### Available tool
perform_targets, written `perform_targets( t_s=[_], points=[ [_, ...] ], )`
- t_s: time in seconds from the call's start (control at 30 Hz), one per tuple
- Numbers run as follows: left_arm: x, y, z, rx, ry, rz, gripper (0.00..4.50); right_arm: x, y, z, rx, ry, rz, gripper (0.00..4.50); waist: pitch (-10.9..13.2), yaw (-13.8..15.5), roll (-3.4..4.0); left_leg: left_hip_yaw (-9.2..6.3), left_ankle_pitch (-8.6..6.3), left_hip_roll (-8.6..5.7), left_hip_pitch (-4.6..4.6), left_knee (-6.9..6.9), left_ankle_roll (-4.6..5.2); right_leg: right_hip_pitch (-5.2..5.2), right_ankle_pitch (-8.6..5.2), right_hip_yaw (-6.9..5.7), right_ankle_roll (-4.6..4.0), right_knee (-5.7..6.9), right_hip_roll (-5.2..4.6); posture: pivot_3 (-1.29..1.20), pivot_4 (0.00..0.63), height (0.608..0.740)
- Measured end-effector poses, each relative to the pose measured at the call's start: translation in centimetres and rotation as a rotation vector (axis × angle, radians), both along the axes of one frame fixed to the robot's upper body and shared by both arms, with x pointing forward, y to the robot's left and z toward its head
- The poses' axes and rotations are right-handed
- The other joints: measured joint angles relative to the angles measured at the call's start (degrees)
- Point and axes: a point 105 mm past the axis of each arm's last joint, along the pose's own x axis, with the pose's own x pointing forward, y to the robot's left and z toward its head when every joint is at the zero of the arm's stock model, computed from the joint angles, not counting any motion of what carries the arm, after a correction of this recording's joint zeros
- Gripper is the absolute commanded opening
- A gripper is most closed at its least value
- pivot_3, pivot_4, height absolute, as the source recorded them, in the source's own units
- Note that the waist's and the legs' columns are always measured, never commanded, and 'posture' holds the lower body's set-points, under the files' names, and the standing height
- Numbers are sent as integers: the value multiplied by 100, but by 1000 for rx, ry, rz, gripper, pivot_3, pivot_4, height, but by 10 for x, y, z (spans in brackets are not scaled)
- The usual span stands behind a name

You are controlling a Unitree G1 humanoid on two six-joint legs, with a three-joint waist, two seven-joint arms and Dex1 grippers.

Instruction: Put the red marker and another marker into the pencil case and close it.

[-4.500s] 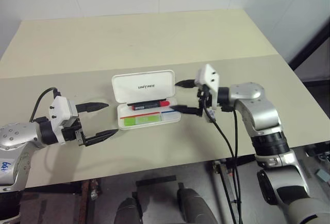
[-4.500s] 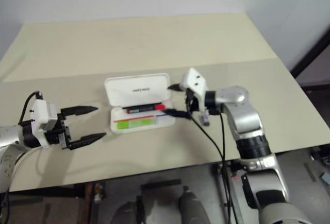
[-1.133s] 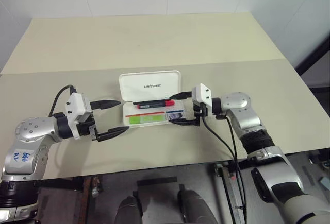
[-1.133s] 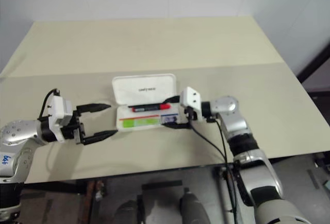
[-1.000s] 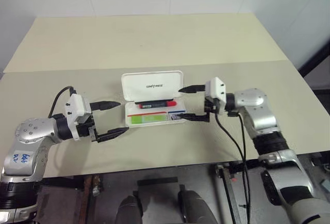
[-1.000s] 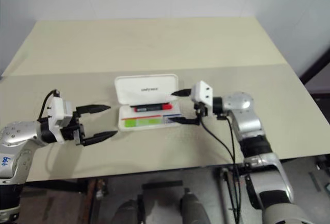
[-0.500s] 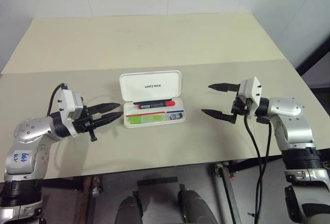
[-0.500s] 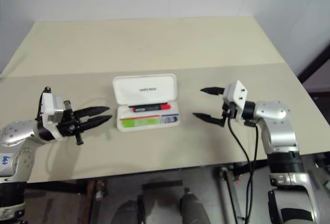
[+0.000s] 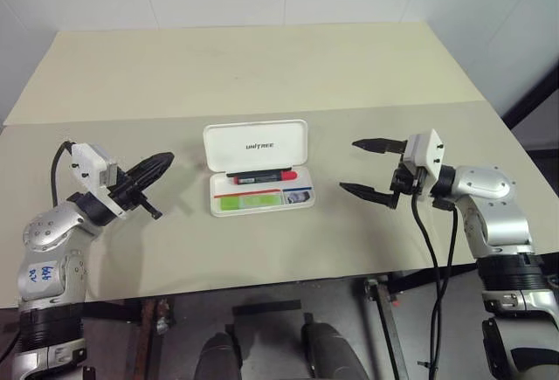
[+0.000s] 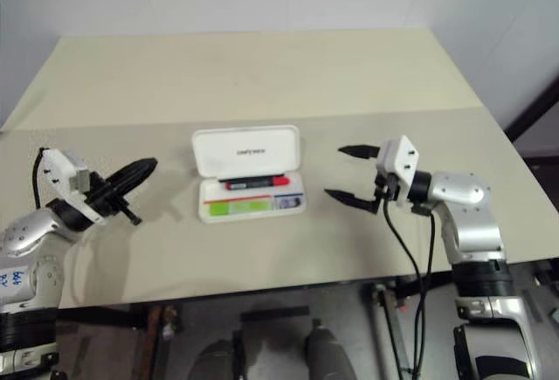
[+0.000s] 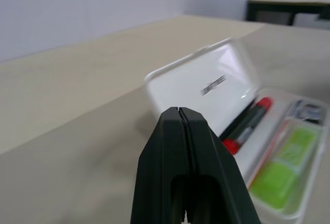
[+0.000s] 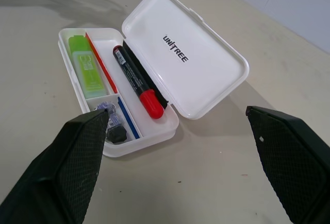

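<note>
The white pencil case (image 9: 255, 144) lies open in the middle of the table, its lid up and lettered UNITREE. The red marker (image 9: 260, 174) lies in the back compartment. The green highlighter (image 9: 249, 200) sits in the front one, with a small dark object (image 12: 116, 131) at the right end. My left gripper (image 9: 166, 158) is shut on nothing, off to the left of the case and pointing toward it. In the left wrist view its fingertips (image 11: 178, 110) meet in front of the lid (image 11: 206, 74). My right gripper (image 9: 349, 166) stands open to the right of the case, apart from it.
The beige table (image 9: 262, 65) stretches far behind the case, with a seam across it. Its front edge (image 9: 262, 279) runs just below both arms. A black cable (image 9: 419, 231) hangs from the right wrist.
My left gripper has shut and swung away to the left, tips tilting up. My right gripper pulled back rightward from the case's end, still open. The case and its contents stayed put.
</note>
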Motion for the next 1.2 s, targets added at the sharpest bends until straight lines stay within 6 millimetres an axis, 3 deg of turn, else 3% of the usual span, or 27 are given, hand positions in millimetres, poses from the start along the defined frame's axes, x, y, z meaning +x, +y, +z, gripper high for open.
perform_targets(
  t_s=[0.13,0.27,0.37,0.53,0.67,0.83,0.93,1.07,1.2],
  points=[
    [21,8,-3,-82,33,129,27,1,3,5,2,-11,16,4500,0,10,0,-1,0,-1,0,7,0,2,1,-1,2,4,-1,0,150,740],
    [43,8,-23,-163,133,207,27,0,7,4,6,-3,29,4500,0,20,0,-1,0,-2,-1,10,0,2,1,-1,2,6,-1,0,150,740],
    [54,-2,-30,-180,179,196,27,0,9,4,9,4,33,4500,0,21,0,-1,1,-1,0,10,-1,1,1,-2,2,9,0,0,150,740],
    [83,-32,-26,-188,222,136,27,-1,16,6,21,-8,48,4500,0,41,0,-2,1,-2,-2,34,-2,2,2,-4,4,24,1,0,150,740],
    [93,-42,-28,-161,242,108,27,-2,18,5,27,-8,53,4500,0,-2,0,-1,1,-2,-2,34,-2,2,3,-1,7,25,1,0,150,740],
    [92,-59,-30,-175,236,26,27,-5,22,5,39,-16,50,4500,0,24,0,-2,2,-1,-4,30,-3,-1,3,-2,7,25,2,0,150,740],
    [86,-70,-18,-156,160,-72,27,-7,22,3,46,-13,43,4500,0,35,0,-2,2,-1,-7,34,-3,-1,3,-2,7,24,3,0,150,740],
    [69,-89,1,22,-7,-226,27,-7,22,1,51,-2,34,4500,0,57,0,-1,2,-2,-7,35,-3,0,3,-2,7,24,2,0,150,740],
    [52,-110,-14,181,-9,-385,27,-7,25,2,59,-9,34,4500,0,112,0,-1,1,-2,-6,41,-2,2,3,-1,7,25,2,0,150,740]
  ],
)
